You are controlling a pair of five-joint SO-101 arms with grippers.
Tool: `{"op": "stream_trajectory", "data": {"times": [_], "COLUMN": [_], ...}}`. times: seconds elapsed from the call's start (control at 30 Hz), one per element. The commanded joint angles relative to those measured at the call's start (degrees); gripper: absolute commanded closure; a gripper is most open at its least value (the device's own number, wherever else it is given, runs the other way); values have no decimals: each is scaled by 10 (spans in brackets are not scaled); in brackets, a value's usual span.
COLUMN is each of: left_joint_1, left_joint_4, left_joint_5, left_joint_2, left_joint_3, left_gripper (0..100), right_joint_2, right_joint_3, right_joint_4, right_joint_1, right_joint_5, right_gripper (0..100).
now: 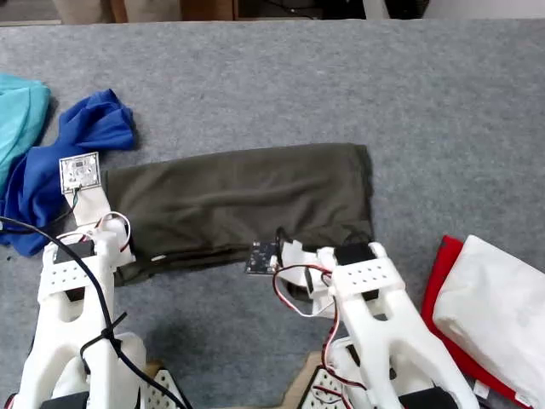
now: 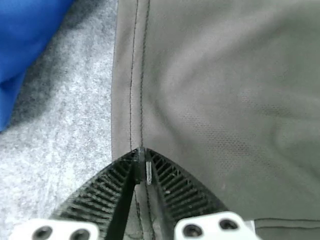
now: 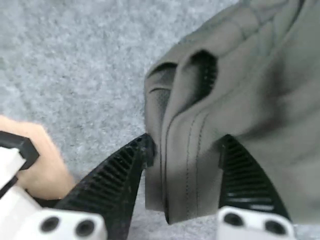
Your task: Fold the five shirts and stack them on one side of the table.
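A dark olive shirt (image 1: 247,200) lies spread as a long strip across the middle of the grey table (image 1: 443,111). My left gripper (image 1: 119,256) is at its left end, shut on the stitched hem (image 2: 142,160) of the olive shirt (image 2: 225,100). My right gripper (image 1: 339,247) is at the near right corner. There its fingers (image 3: 186,145) stand open around a thick bunched fold of the olive shirt (image 3: 240,90). A blue shirt (image 1: 81,149) and a teal shirt (image 1: 17,119) lie crumpled at the far left. A folded white shirt (image 1: 498,311) rests on a red one (image 1: 443,273) at the right.
Open grey table stretches behind the olive shirt and to its right. The blue shirt (image 2: 25,40) lies close beside the left gripper. Both arm bases and their cables fill the near edge.
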Motion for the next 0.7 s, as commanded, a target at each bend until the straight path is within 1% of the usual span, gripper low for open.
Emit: {"op": "stream_trajectory", "data": {"times": [0.0,0.13,0.33,0.4,0.53,0.67], "left_joint_1": [6,6,6,6,6,6], "left_joint_4": [-9,-9,-9,-9,-9,-9], "left_joint_5": [-4,-4,-4,-4,-4,-4], "left_joint_2": [-12,-12,-12,-12,-12,-12], "left_joint_3": [-2,-2,-2,-2,-2,-2], "left_gripper": [980,980,979,979,979,979], "right_joint_2": [9,9,9,8,8,10], "right_joint_3": [13,13,12,3,-51,-150], "right_joint_4": [0,-2,-2,-4,-2,36], "right_joint_1": [-8,-8,-8,-7,23,58], "right_joint_5": [5,5,5,5,5,5], "right_gripper": [811,829,940,995,995,995]}}
